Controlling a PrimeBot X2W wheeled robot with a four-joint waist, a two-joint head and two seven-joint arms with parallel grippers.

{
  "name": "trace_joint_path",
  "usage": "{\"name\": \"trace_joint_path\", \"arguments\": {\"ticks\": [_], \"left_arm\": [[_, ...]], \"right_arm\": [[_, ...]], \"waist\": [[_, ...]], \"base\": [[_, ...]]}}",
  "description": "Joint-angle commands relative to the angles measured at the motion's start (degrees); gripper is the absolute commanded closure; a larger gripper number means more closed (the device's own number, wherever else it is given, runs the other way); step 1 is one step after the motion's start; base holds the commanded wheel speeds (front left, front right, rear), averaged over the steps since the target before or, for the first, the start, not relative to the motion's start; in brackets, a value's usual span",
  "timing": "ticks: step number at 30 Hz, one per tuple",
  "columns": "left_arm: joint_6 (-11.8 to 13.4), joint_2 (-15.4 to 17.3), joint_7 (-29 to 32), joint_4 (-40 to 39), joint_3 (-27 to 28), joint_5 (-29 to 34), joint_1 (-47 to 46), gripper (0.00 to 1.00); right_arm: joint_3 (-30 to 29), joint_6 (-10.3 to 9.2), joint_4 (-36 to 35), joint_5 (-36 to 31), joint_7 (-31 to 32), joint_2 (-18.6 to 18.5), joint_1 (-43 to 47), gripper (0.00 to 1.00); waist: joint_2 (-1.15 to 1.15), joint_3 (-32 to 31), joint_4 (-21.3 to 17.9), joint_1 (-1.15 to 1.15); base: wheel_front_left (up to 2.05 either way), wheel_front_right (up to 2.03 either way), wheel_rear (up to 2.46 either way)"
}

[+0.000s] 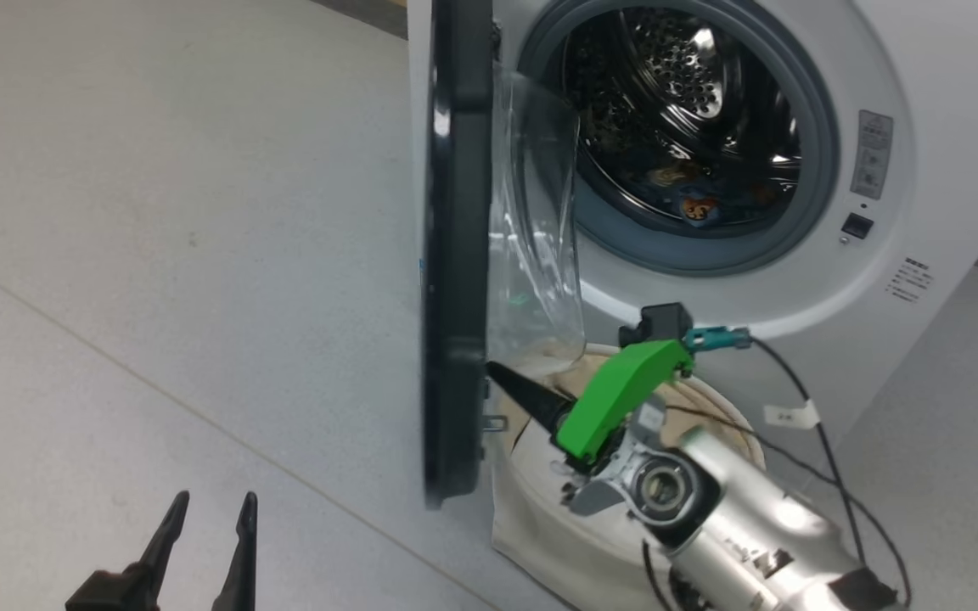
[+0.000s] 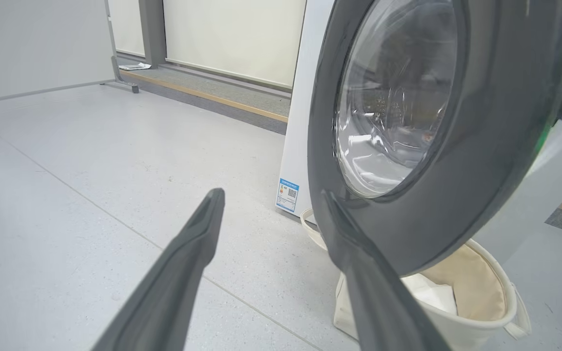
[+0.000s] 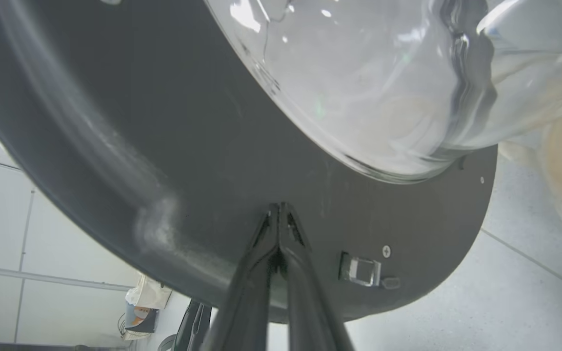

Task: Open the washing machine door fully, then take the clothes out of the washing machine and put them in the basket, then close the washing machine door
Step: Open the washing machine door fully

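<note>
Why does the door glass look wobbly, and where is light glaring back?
Head view: bright glare on the steel drum. Left wrist view: the wide lens skews the door, and the left hand looks soft close up. Right wrist view: the bulging glass warps what lies behind it; a pale sheen smears the dark rim.

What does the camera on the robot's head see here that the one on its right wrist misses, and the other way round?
Head view adds: the washing machine, its steel drum with the clothes lying at the bottom, and the right arm's silver forearm.
Right wrist view adds: a close look at the right tool, shut, tips apparently against the washing machine door, and a pale wall beyond.
Both share: the door, its glass bowl, its latch and the basket.
</note>
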Motion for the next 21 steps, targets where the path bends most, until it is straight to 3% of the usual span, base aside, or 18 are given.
{"name": "trace_joint_path", "arguments": {"ticks": [1, 8, 15, 16, 17, 21], "left_arm": [[0.47, 0.97, -0.19, -2.63, 2.38, -0.06, -2.18, 0.0], [1.36, 1.53, -0.11, -4.07, 2.97, -0.31, -1.82, 0.0], [1.58, 1.95, 0.18, -4.54, 2.87, -0.58, -1.63, 0.0], [1.55, 2.04, 0.29, -4.54, 2.79, -0.59, -1.67, 0.0], [1.52, 2.12, 0.4, -4.53, 2.69, -0.58, -1.7, 0.0], [1.41, 2.38, 0.75, -4.5, 2.4, -0.6, -1.82, 0.0]], "right_arm": [[2.7, 0.09, -2.72, 2.89, -2.3, 1.15, -3.09, 1.0], [11.81, 0.09, -2.4, 10.85, -8.39, 1.17, -6.84, 1.0], [14.83, 0.09, -0.46, 13.0, -13.67, 1.17, -9.13, 1.0], [14.9, 0.09, -0.33, 12.97, -14.43, 1.17, -9.2, 0.27], [14.95, 0.09, -0.26, 12.81, -15.12, 1.17, -9.23, 0.0], [14.96, 0.09, 0.15, 11.22, -17.33, 1.17, -9.01, 0.0]], "waist": [[0.0, 0.21, 0.45, 0.0], [0.0, 0.43, 0.79, 0.0], [0.0, -0.41, -0.16, 0.0], [0.0, -0.57, -0.34, 0.0], [0.0, -0.76, -0.57, 0.0], [0.0, -1.4, -1.3, 0.0]], "base": [[0.0, 0.0, 0.0], [0.0, 0.0, 0.0], [0.0, 0.0, 0.0], [0.0, 0.0, 0.0], [0.0, 0.0, 0.0], [0.0, 0.0, 0.0]]}}
